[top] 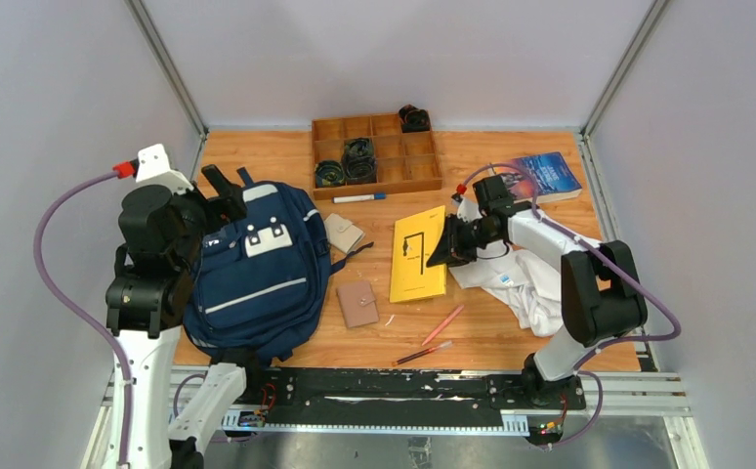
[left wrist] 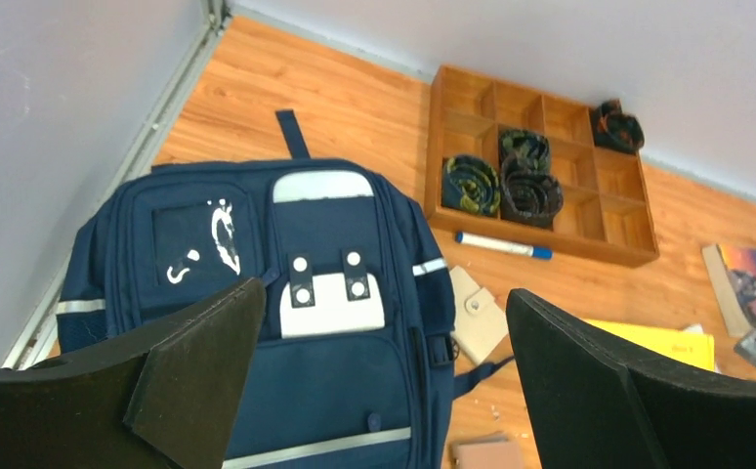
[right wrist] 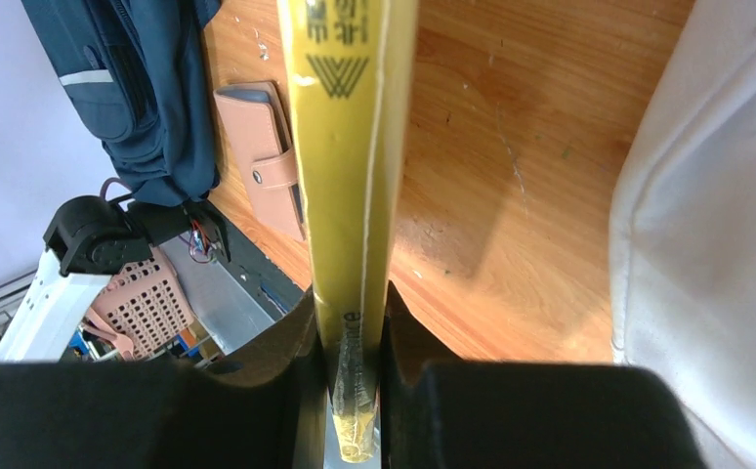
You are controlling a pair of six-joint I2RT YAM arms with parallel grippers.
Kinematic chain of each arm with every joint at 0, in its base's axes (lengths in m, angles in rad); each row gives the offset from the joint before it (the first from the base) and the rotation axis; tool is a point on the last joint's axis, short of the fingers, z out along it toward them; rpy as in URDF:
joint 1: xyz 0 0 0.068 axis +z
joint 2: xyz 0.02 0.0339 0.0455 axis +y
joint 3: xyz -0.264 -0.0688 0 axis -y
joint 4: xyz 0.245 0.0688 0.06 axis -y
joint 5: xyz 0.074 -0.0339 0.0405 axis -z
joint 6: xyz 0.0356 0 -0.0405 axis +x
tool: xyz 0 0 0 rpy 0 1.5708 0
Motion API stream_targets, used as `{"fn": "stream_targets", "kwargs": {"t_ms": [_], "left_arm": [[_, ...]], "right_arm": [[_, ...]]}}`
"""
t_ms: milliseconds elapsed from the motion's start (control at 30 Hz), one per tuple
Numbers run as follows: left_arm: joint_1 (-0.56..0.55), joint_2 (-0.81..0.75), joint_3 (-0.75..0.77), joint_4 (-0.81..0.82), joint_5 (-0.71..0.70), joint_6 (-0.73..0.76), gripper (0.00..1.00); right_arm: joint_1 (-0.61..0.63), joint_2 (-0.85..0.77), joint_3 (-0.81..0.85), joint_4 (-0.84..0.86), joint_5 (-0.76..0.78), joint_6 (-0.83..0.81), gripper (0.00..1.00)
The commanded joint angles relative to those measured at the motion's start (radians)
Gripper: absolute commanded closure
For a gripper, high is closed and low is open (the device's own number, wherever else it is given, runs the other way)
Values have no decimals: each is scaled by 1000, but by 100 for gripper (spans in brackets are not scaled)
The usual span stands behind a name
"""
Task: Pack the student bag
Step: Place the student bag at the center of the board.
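Near-left of the table: student bag (top: 257, 278) lay flat, front up, bottom end at the near edge, top handle loop pointing to the far side. Its long axis ran near-to-far, tilted slightly. Navy fabric, light grey stripes, grey-white patch on the front pocket, white smears on the upper pocket. Zips looked closed from here, no open mouth visible, so judged not ready to receive anything.

Left gripper (left wrist: 384, 342) hung right above the bag's far half, jaws spread wide, nothing in them. The left arm was by far the nearer to the bag.

Mid-table: right gripper (right wrist: 352, 332) was clenched on the yellow book (top: 419, 254), pinching its right edge, book edge-on between the fingers in the wrist view. The bag lay to that claw's left, well apart, with the pink wallet (top: 357, 303) and beige wallet (top: 343, 233) between them. White garment (top: 521, 283) lay under and beside the right arm. Two pencils (top: 441, 324) sat nearer the front edge.

Key relation, judged: the book had to travel left to the bag, and the left claw was placed to open it first.

Far side: marker (top: 358, 198), wooden tray (top: 374, 189) with dark rolled items, blue book (top: 547, 174) far right.
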Motion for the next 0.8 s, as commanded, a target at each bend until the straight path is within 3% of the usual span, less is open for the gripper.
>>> {"fn": "stream_targets", "kwargs": {"t_ms": [0, 133, 300, 400, 600, 767], "left_arm": [[1, 38, -28, -39, 89, 80, 0], [-59, 83, -67, -103, 93, 135, 3], [-381, 197, -92, -208, -235, 184, 5], [-550, 276, -129, -212, -351, 225, 5], [-760, 420, -177, -209, -351, 328, 8], [-849, 532, -210, -207, -329, 264, 28]], "right_arm": [[10, 48, 52, -9, 72, -76, 100], [10, 67, 47, -15, 117, -78, 100], [11, 63, 46, -25, 165, -83, 100], [8, 64, 44, -34, 187, -86, 100], [8, 60, 38, -35, 201, -85, 100], [8, 57, 40, -35, 185, -86, 100]]}}
